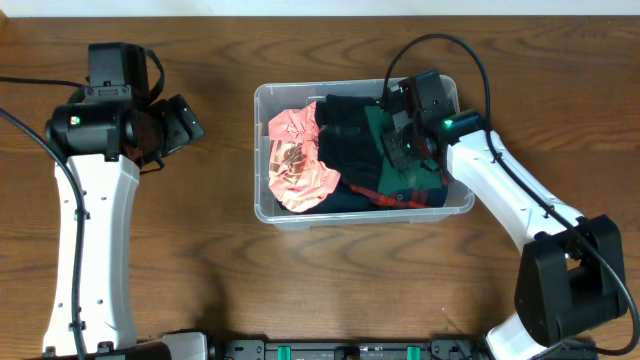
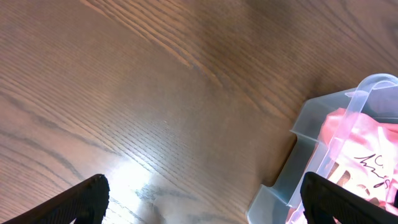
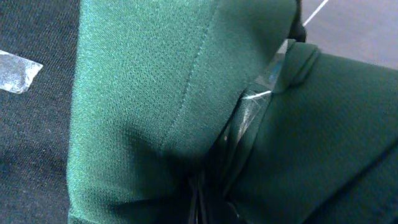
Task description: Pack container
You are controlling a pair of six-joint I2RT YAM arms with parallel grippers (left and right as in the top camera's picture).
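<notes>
The container (image 1: 300, 218) rests on the desk (image 1: 220, 280) with the right claw (image 1: 405, 148) buried in the green garment (image 3: 155, 93) at its right end, its grip impossible to tell, so the cloth probably wants pressing flat below the rim, while the left claw (image 2: 205, 202) hangs spread and empty off its left side.

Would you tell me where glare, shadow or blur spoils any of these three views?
Overhead: evenly lit and sharp across the container. Left wrist: a bright glare patch washes out the table, and the left gripper shows only as dark, soft fingers in the bottom corners. Right wrist: green cloth fills the frame at close range, soft in focus and shadowed toward the bottom.
</notes>
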